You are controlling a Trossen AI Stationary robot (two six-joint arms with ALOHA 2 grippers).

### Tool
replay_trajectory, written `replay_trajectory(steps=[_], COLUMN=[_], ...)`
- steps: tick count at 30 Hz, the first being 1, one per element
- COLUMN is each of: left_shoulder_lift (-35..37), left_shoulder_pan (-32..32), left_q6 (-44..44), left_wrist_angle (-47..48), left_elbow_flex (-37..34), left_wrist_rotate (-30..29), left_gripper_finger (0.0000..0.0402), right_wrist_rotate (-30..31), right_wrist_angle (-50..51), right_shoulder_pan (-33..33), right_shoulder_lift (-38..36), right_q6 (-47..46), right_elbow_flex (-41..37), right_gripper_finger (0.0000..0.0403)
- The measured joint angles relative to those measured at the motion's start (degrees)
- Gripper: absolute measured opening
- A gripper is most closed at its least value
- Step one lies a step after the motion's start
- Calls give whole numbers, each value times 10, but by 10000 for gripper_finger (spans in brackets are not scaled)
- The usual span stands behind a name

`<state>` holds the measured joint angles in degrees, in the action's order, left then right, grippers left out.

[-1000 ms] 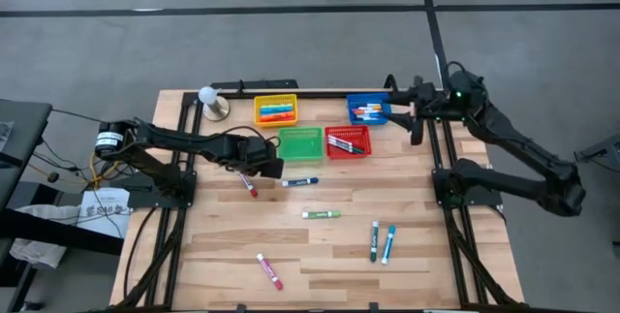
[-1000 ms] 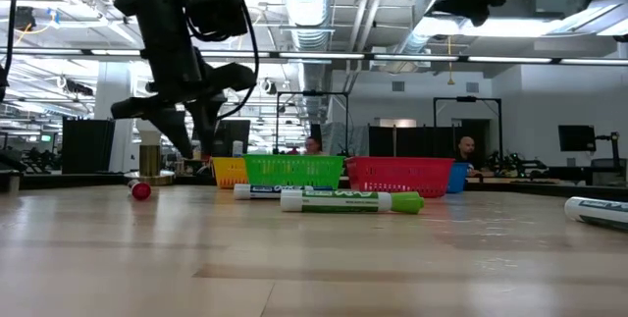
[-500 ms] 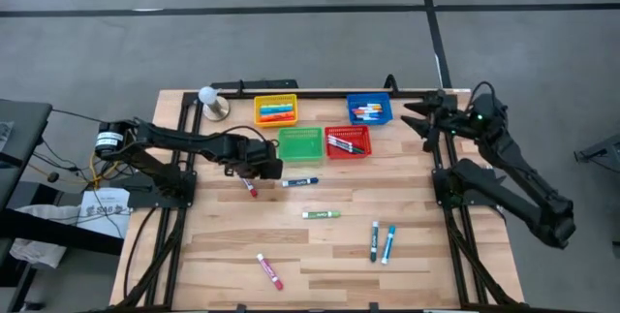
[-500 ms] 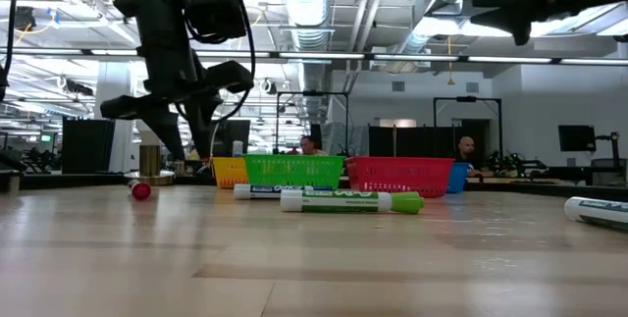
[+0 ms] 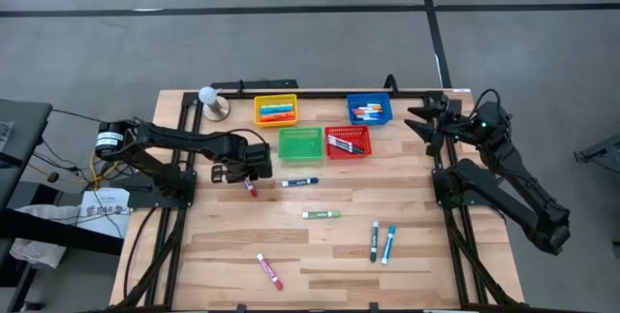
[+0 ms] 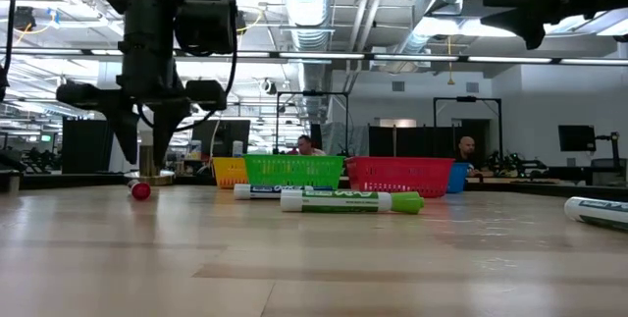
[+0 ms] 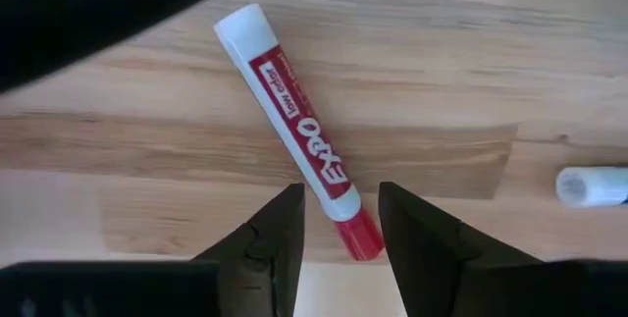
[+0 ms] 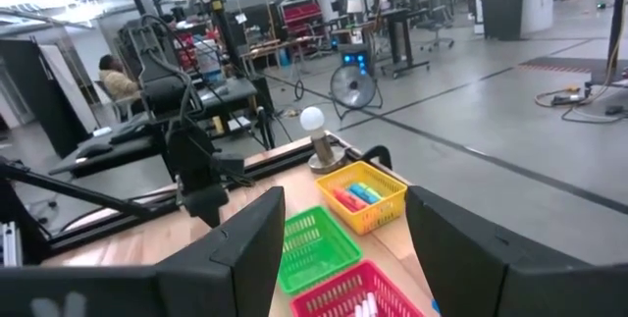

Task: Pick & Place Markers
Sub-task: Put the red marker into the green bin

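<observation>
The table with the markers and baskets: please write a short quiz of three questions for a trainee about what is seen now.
1. True or false: the left gripper is open above the red marker.
2. Which basket holds no markers? A. yellow basket B. green basket C. blue basket
3. Fill in: the right gripper is at the table's ____ edge, holding nothing.

Key
1. True: the fingers stand apart on either side of the marker's capped end, not touching it.
2. B.
3. Right, near the blue basket's corner.
</observation>
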<state>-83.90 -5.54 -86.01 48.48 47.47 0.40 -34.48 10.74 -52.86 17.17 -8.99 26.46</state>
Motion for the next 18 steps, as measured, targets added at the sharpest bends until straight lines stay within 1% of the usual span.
replay_trajectory(steps=[4, 7, 15, 18], left_shoulder_lift=[0, 0, -1, 0], left_shoulder_pan=[0, 0, -2, -6], left_q6=[-20, -44, -62, -65], left_wrist_angle=[-5, -17, -134, -132], left_elbow_flex=[-16, -41, -79, -86], left_wrist_rotate=[-3, 16, 16, 12], left_gripper_finger=[131, 131, 131, 131], right_wrist_rotate=[1, 1, 0, 0], right_wrist_angle=[13, 22, 27, 27], right_shoulder_pan=[0, 0, 0, 0], right_shoulder_lift=[0, 0, 0, 0], right_q6=[14, 18, 18, 15], right_elbow_flex=[0, 0, 0, 0], right_gripper_finger=[205, 205, 205, 205])
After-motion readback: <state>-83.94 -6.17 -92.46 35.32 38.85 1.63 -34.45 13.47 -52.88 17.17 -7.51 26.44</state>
